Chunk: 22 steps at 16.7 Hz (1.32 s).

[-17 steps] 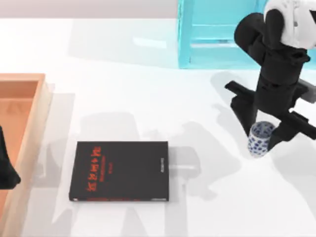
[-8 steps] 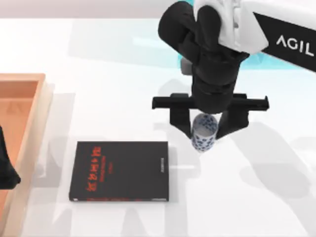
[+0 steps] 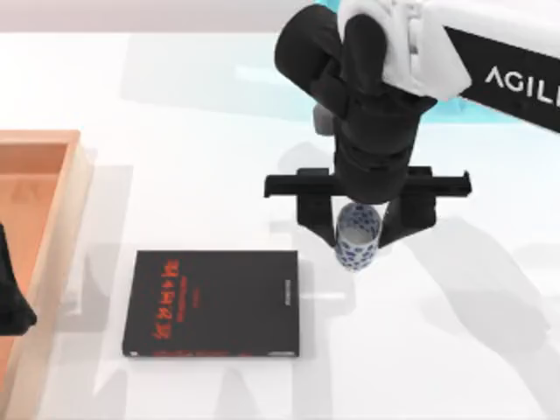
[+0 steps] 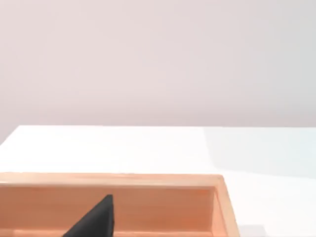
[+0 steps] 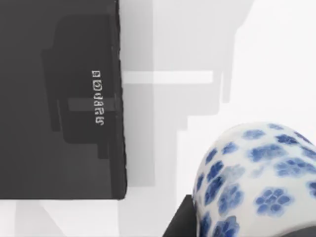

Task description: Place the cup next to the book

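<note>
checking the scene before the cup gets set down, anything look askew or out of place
Nothing stands out. The right claw holds the cup upright between its fingers, just off the book's right edge. The book lies flat and square on the table. The left claw sits parked over the wooden tray.

A white counter point(image 3: 201, 131) fills the scene, glossy enough to carry soft grey shadows and pale reflections. At its left edge sits a shallow wooden tray point(image 3: 68, 219) with light orange-brown walls. At the far side, right of centre, stands a turquoise piece of furniture point(image 3: 328, 79), reflected faintly in the counter. Behind the counter rises a plain, pale pinkish-grey wall point(image 4: 158, 59), evenly lit
</note>
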Available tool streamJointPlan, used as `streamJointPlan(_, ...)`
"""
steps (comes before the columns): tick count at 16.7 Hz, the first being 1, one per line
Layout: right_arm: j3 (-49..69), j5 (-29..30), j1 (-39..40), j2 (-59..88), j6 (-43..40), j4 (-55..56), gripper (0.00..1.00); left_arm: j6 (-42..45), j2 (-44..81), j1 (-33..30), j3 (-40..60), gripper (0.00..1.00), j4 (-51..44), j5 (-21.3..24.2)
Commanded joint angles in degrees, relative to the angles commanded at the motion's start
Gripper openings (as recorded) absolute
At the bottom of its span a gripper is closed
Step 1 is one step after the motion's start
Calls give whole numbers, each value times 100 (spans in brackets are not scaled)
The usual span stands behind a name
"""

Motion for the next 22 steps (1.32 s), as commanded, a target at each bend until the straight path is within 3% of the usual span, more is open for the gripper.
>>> streamJointPlan(6, -913, -14, 21, 173, 13, 1114, 0, 0, 0, 0, 0, 100, 0, 0)
streamJointPlan(11, -1066, 19, 28, 210, 3, 1276, 0, 0, 0, 0, 0, 100, 0, 0)
streamJointPlan(22, -1066, 19, 28, 210, 3, 1276, 83, 0, 0, 0, 0, 100, 0, 0)
